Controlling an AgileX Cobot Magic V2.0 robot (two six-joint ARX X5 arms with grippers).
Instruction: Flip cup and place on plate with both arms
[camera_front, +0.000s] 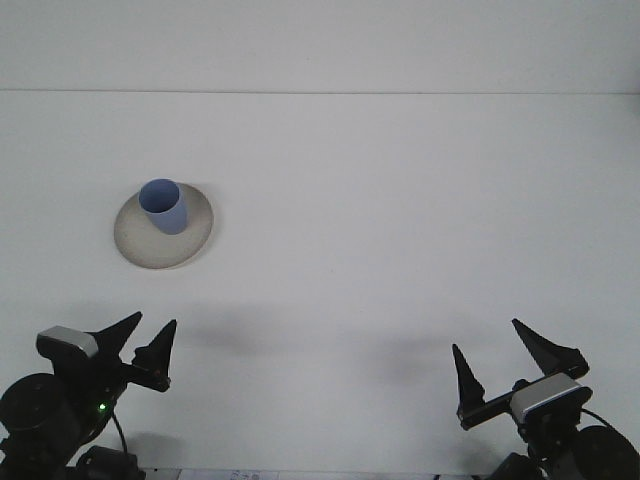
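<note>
Two grippers, one cup, one plate. The left gripper (143, 340) sits low with fingers apart; one blue cup (162, 205) stands upright (mouth up) on the single plate (190, 245); the right gripper (503, 362) is spread too.

the left gripper (143, 338) carried two black, tapering fingers (159, 352) that ended in sharp points, with a gap between them. behind them sat a small light grey block (67, 344) with rounded corners, and below that a round black housing (38, 405) on which a tiny green light (101, 407) glowed. a thin black cable (119, 432) curved down beside the housing. the right gripper (491, 348) had the same pair of pointed black fingers, spread apart on a black crossbar (487, 409). a light grey block (545, 395) sat behind the bar, above dark rounded joints (595, 455).
</note>
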